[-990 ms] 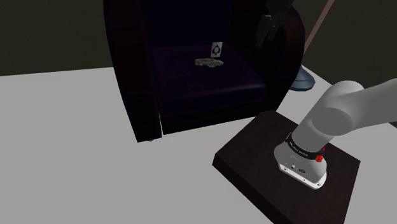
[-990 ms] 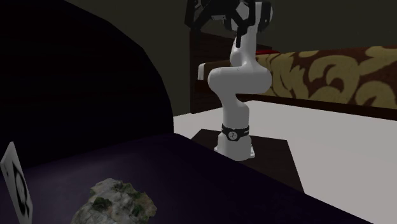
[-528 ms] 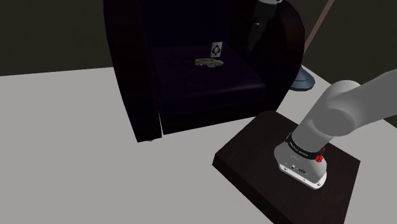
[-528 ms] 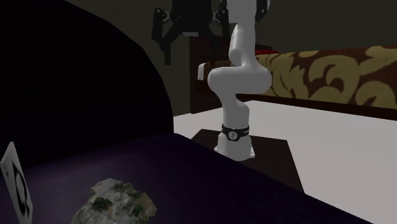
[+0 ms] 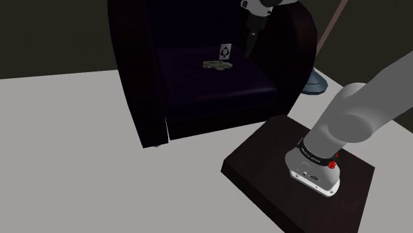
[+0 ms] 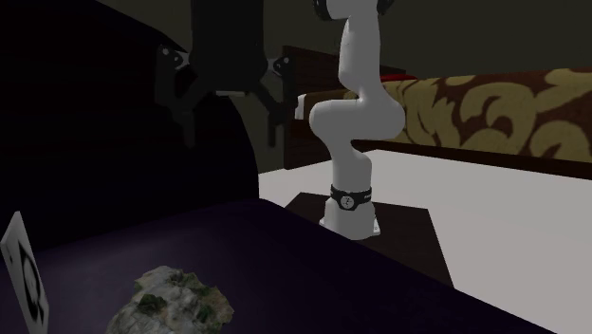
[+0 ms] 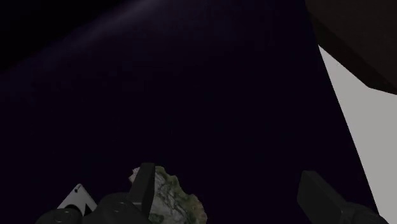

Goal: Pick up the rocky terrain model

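Rocky terrain model [image 6: 175,302]: a grey lump flecked with green, lying on the seat of a dark purple armchair [image 5: 142,99], with nothing gripping it.

Gripper [image 6: 232,133]: all black, its two fingers spread wide with nothing between them. It hangs above the seat and points downward, well clear of the model. In the shoulder view it sits high beside the chair's inner arm wall, up and to that view's right of the model. In the wrist view one finger [image 7: 145,184] overlaps the model's edge as seen by the camera, and the other finger stands well apart from it.

Seat contents: two items. The model lies near the middle. A white card [image 5: 225,51] with a black mark stands upright just beside it, on the side nearer the chair back. Whether card and model touch cannot be told.

Arm [image 5: 357,112]: white, rising from the stand [image 5: 258,169], a dark brown box on the pale floor [image 5: 79,132] near the armchair's front corner.

Surroundings: a grey-blue round base [image 5: 316,85] with a slanted pole stands on the floor beside the chair. In the second exterior view, furniture with a brown and gold pattern [image 6: 493,114] lies behind the arm.
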Available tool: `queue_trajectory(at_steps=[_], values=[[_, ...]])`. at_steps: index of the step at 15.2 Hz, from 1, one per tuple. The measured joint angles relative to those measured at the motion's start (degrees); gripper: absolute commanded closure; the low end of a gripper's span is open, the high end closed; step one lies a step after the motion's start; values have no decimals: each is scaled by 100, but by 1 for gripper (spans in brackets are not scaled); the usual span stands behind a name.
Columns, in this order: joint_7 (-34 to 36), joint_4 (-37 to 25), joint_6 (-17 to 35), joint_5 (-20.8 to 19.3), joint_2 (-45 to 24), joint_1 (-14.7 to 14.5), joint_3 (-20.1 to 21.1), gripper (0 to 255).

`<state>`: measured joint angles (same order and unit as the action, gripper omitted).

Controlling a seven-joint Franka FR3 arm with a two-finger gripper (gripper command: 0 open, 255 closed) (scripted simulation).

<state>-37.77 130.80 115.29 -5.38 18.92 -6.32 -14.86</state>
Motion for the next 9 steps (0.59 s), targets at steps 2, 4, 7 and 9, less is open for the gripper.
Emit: queue_trajectory(at_steps=[2, 4, 7, 9], values=[[-518, -223, 278, 125, -504, -96, -146, 0], [-1051, -477, 438, 269, -930, -161, -265, 0], [-1831, -965, 617, 557, -1635, -238, -357, 0], [-2272, -1177, 751, 726, -2016, -250, -368, 0]])
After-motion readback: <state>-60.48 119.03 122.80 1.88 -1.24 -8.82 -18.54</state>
